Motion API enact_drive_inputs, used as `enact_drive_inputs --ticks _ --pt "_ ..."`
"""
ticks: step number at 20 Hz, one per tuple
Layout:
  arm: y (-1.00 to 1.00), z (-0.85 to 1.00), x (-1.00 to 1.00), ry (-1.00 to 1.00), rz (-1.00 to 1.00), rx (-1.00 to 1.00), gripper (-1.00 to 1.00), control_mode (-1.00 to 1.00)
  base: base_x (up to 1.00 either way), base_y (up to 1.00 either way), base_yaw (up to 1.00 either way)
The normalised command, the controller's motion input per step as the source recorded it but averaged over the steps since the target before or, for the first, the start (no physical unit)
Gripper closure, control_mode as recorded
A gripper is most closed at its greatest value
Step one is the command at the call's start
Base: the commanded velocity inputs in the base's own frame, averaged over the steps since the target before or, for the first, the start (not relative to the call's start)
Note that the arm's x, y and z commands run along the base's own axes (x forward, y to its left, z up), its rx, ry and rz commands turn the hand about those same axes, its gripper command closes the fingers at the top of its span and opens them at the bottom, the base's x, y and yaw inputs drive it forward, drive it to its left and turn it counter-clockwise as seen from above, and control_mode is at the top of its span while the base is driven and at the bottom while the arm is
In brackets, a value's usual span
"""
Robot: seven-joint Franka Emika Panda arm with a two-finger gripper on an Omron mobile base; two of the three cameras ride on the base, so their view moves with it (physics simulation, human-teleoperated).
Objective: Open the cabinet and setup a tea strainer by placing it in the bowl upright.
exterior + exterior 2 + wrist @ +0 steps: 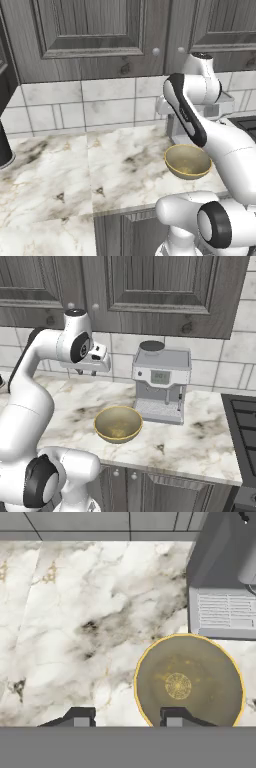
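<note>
My claw (pixel 125 719) hangs above the marble bench (pixel 60 180), its two tips parted with nothing between them. In my hand view the golden-olive bowl (pixel 189 682) sits on the bench at about four o'clock, just beside the grey coffee machine (pixel 161 385) at two o'clock. Both doors of the cabinet (pixel 90 35) overhead stand closed at twelve o'clock.

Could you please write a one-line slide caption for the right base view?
Gripper hovers empty above the marble counter, left of the coffee machine, with the bowl below and cabinet doors closed.
</note>
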Motion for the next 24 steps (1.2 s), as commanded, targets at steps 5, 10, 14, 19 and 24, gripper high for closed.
enact_drive_inputs --ticks 5,10,14,19,24 --pt "0.0 0.29 0.0 -0.21 -0.08 -0.02 -1.0 -1.0 0.0 0.0 0.0" --pt "-0.24 0.95 -0.09 -0.54 -0.12 0.01 -1.0 -1.0 0.0 0.0 0.0" --pt "-0.37 1.0 -0.14 -0.52 -0.13 0.1 -1.0 -1.0 0.0 0.0 0.0" --pt "-0.2 1.0 -0.07 -0.29 -0.11 0.14 -1.0 -1.0 0.0 0.0 0.0" --pt "-0.01 0.76 0.04 -0.04 0.0 -0.05 -1.0 -1.0 0.0 0.0 0.0"
